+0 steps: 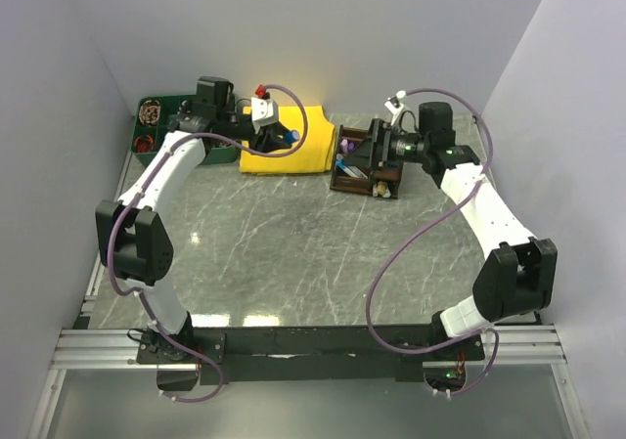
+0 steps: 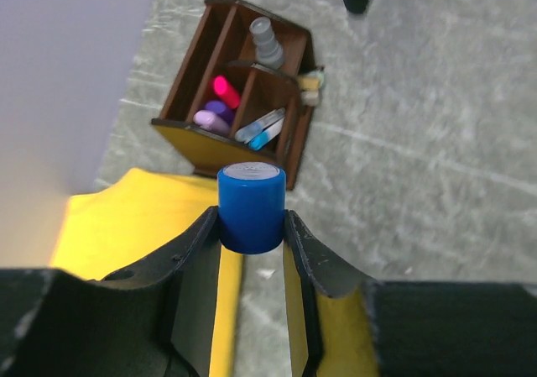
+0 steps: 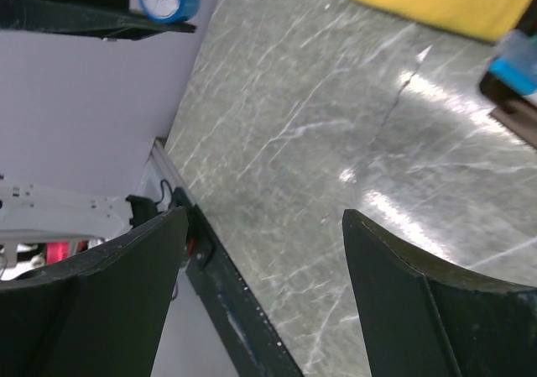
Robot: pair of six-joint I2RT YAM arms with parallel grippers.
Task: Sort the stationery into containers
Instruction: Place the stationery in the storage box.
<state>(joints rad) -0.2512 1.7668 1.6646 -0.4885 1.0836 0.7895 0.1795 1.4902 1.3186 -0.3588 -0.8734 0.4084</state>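
Closest to my left wrist camera, the left gripper [image 2: 252, 226] is clamped on a blue-capped marker [image 2: 251, 196], its round end facing the lens, above the yellow cloth [image 2: 117, 226]. Beyond it on the grey table [image 2: 436, 142] stands the wooden organiser [image 2: 195, 149]. It holds a pink marker [image 2: 225, 91] and purple markers [image 2: 214, 118] in one compartment and a light-blue pen [image 2: 262, 131] in the next. My right gripper [image 3: 264, 217] hangs with jaws spread wide, right at the organiser in the top view.
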